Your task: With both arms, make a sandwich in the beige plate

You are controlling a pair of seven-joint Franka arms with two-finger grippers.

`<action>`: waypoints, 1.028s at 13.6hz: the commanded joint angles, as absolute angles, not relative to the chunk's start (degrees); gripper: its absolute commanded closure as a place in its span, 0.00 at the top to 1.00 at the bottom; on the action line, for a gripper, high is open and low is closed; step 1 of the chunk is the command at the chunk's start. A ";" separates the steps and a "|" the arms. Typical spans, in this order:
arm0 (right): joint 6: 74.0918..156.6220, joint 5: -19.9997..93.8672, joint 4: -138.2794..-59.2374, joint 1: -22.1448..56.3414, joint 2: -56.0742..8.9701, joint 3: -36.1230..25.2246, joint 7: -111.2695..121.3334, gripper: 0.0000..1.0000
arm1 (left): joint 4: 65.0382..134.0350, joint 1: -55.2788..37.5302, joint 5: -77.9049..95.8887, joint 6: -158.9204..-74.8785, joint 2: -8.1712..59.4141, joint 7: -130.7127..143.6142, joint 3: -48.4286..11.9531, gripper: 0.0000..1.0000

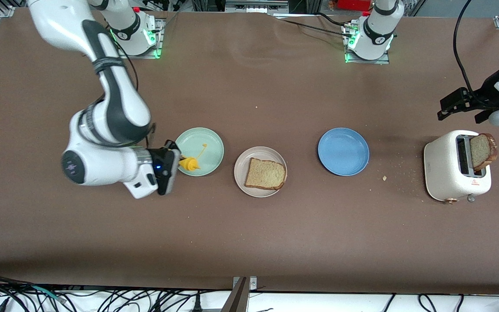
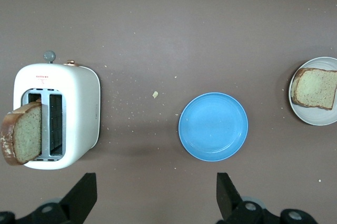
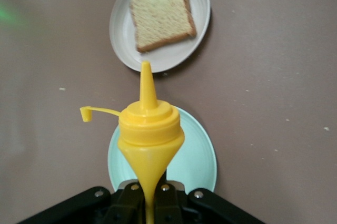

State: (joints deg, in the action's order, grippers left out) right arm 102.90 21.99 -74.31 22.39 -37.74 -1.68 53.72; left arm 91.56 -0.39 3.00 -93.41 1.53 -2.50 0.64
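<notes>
The only marking is a small red logo with a line of tiny red lettering on the white toaster (image 1: 456,167), on its top face by the slots and toward the lever end, and the letters are too small to read.

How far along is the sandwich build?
Early. Done: one bread slice lies on the beige plate. In hand: the right end effector is shut on a yellow squeeze bottle over the mint green plate, nozzle toward the slice. Left: the second slice stands in the toaster; the left end effector hangs open near it. No lettuce visible.
</notes>
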 commanded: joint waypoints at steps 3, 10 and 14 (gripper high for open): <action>109.15 3.56 -71.90 33.03 -38.93 -2.46 38.17 0.00 | 91.84 -0.09 0.88 -93.96 1.49 -2.37 0.26 1.00; 107.59 -28.02 -71.80 47.10 -41.30 -2.55 17.96 0.00 | 91.85 -0.09 0.88 -94.04 1.85 -2.37 0.35 1.00; 105.56 -32.43 -71.89 49.04 -42.36 -2.46 17.23 0.00 | 91.93 -0.09 0.88 -93.78 1.76 -2.37 0.26 1.00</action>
